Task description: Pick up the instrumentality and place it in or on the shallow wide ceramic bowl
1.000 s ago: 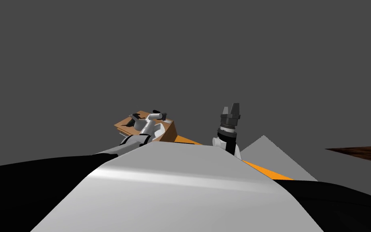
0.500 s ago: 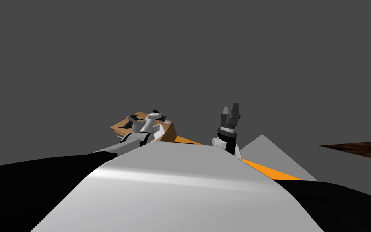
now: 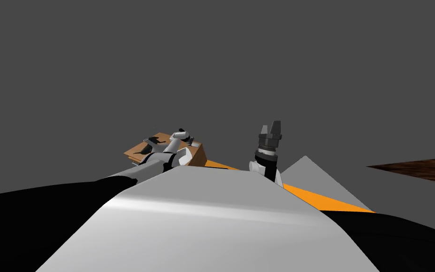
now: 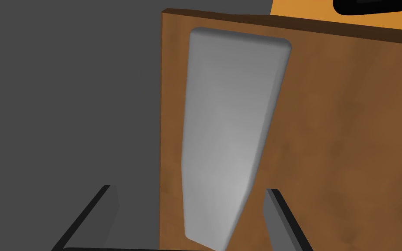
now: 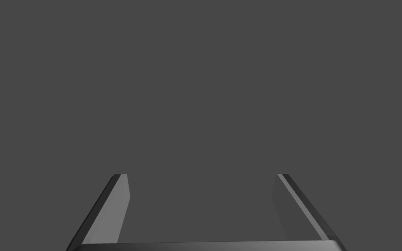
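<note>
The left gripper (image 4: 190, 188) hangs over a brown wooden top (image 4: 348, 130) with its two thin grey fingers (image 4: 278, 213) spread wide. A long, flat, light grey slab with rounded corners (image 4: 230, 113), tapering toward one end, lies flat on the wooden top. This appears to be the thing to be picked up. The slab runs roughly parallel to the top's left edge and just inside it, with dark grey floor (image 4: 65, 87) beyond that edge. Its narrow end points at the gripper and sits in the gap between the spread fingers, closer to one finger than to the other. Neither finger visibly touches the slab. Past the wide end, beyond the far edge of the wooden top, there is a patch of orange floor (image 4: 304, 8) and a small black area (image 4: 379, 5).

In the head view the left arm (image 3: 157, 163) reaches out over the same wooden top. The right gripper (image 3: 271, 126) is raised and points upward, well apart from the top. Its fingers are spread as well, with nothing between them.
</note>
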Available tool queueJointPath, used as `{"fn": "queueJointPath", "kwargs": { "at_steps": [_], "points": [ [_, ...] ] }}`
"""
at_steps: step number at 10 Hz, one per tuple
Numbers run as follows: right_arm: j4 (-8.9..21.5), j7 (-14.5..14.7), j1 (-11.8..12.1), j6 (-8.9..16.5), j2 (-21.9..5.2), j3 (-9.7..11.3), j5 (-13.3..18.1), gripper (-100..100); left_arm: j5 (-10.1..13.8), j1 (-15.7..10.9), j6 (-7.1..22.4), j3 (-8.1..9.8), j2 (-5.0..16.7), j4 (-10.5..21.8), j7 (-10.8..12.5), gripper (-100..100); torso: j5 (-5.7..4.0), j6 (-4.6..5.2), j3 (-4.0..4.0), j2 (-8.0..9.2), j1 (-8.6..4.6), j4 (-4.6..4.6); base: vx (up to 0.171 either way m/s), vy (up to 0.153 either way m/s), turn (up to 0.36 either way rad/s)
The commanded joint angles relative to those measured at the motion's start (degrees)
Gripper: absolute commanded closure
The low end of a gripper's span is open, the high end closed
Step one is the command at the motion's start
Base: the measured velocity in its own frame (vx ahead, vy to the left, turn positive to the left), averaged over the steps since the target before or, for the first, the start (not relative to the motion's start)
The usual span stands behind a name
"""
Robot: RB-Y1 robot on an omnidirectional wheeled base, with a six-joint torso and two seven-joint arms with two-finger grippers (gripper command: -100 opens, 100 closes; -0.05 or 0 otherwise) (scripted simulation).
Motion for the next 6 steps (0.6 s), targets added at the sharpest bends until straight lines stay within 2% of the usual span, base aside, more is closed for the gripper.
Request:
{"fn": "queueJointPath", "kwargs": {
  "at_steps": [1, 2, 3, 4, 5, 6],
  "points": [
    [0.0, 0.0, 0.0, 0.0, 0.0, 0.0, 0.0, 0, 0.2, -0.5, 1.6, 0.08, 0.4, 2.0, -0.7, -100, 0.00, 0.00, 0.00, 0.00, 0.00, 0.00, 0.026, 0.018, -0.066],
    [0.0, 0.0, 0.0, 0.0, 0.0, 0.0, 0.0, 0, 0.4, -1.4, 3.9, 0.10, 1.1, 4.2, -1.5, -100, 0.00, -0.01, 0.00, 0.01, -0.01, 0.00, 0.030, 0.019, -0.113],
    [0.0, 0.0, 0.0, 0.0, 0.0, 0.0, 0.0, 0, 0.4, -1.4, 3.9, 0.10, 1.1, 4.4, -1.5, -100, 0.00, 0.00, 0.00, 0.00, -0.01, 0.00, 0.028, 0.022, -0.048],
    [0.0, 0.0, 0.0, 0.0, 0.0, 0.0, 0.0, 0, 0.5, -2.3, 6.0, 0.11, 1.8, 5.9, -2.3, -100, 0.01, -0.02, 0.00, 0.00, 0.00, -0.01, 0.034, 0.021, -0.075],
    [0.0, 0.0, 0.0, 0.0, 0.0, 0.0, 0.0, 0, 0.5, -2.3, 6.0, 0.11, 1.8, 6.6, -2.3, -100, 0.00, 0.00, -0.01, -0.02, 0.00, 0.00, 0.029, 0.019, -0.056],
    [0.0, 0.0, 0.0, 0.0, 0.0, 0.0, 0.0, 0, 0.6, -3.0, 7.8, 0.10, 2.4, 8.5, -3.1, -100, 0.01, -0.02, -0.01, -0.01, -0.01, -0.01, 0.033, 0.020, -0.120]
  ]
}}
